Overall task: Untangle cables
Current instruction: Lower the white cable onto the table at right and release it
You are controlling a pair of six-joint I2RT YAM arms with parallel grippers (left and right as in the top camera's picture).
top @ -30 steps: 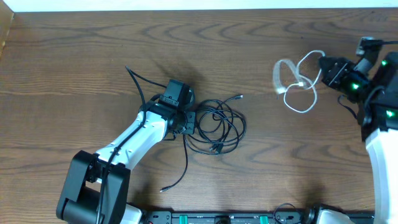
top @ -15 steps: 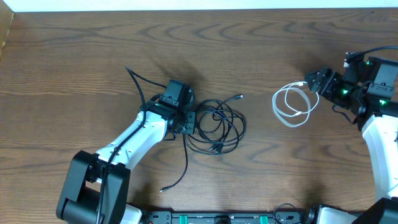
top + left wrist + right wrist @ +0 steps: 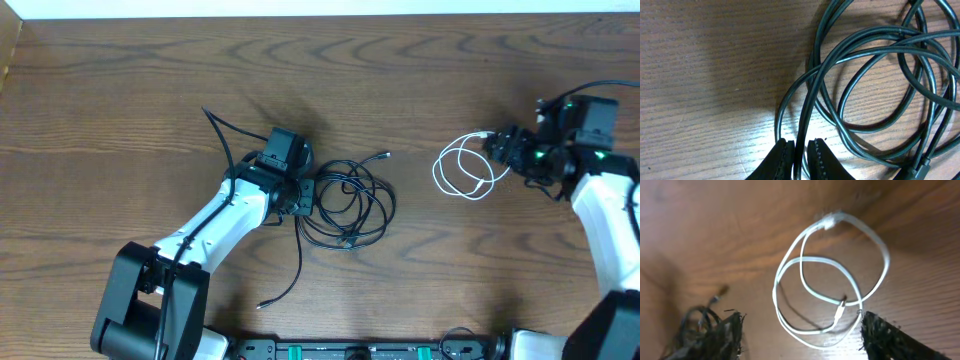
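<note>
Several black cables (image 3: 350, 205) lie in a tangled coil at the table's middle. My left gripper (image 3: 305, 195) sits at the coil's left edge. In the left wrist view its jaws (image 3: 799, 155) are nearly together, with one strand of the black cables (image 3: 875, 85) pinched between the pads. A white cable (image 3: 465, 168) lies in loose loops on the right, apart from the black ones. My right gripper (image 3: 497, 148) hovers at its right edge, open. In the right wrist view the white cable (image 3: 825, 280) lies flat on the wood ahead of the spread fingers (image 3: 885, 340), held by nothing.
One black strand trails from the coil toward the front edge, ending in a plug (image 3: 264, 301). The left arm's own black wire loops up-left of the coil. The table's back edge (image 3: 300, 14) is far from both arms.
The right gripper opened and let go of the white cable, which dropped from a raised tangle into flat loops. The right arm came down. The left arm stayed put.
</note>
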